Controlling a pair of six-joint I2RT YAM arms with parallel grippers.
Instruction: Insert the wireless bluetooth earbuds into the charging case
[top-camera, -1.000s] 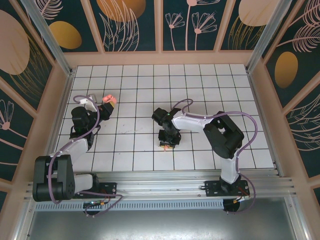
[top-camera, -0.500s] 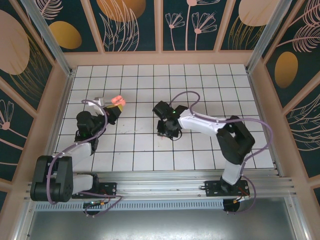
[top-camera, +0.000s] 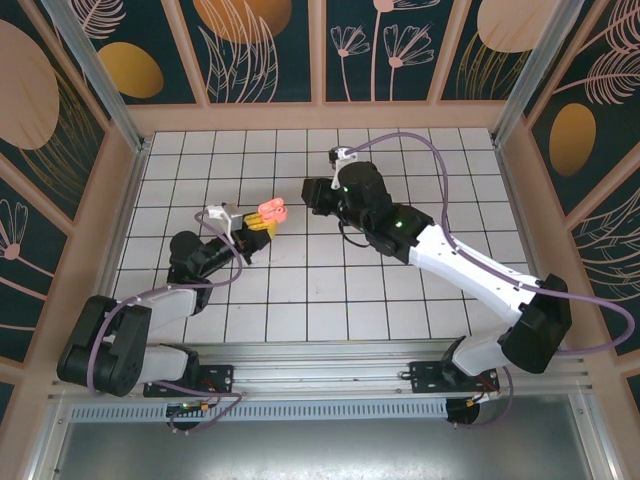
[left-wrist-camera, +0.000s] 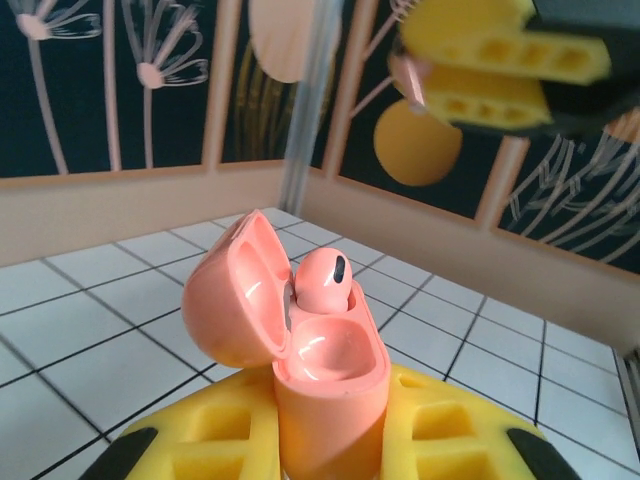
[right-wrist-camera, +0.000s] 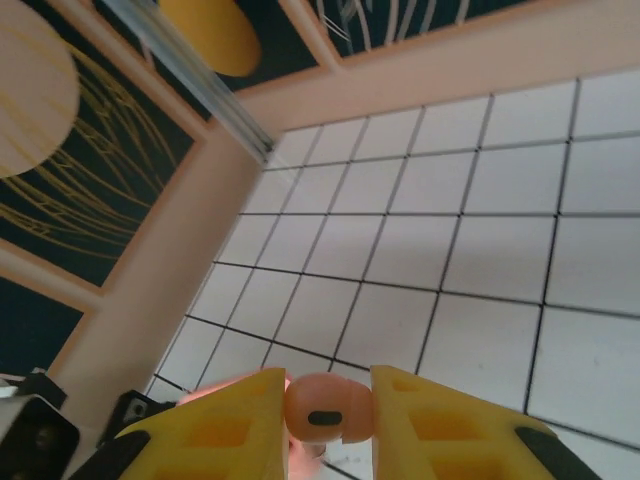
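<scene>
The second insertion is in hand. The case, lid open with one earbud seated, is clamped upright in the left gripper. The other earbud is pinched in the right gripper, near the case. Alignment over the empty socket is called for next, then a gentle lowering.
</scene>
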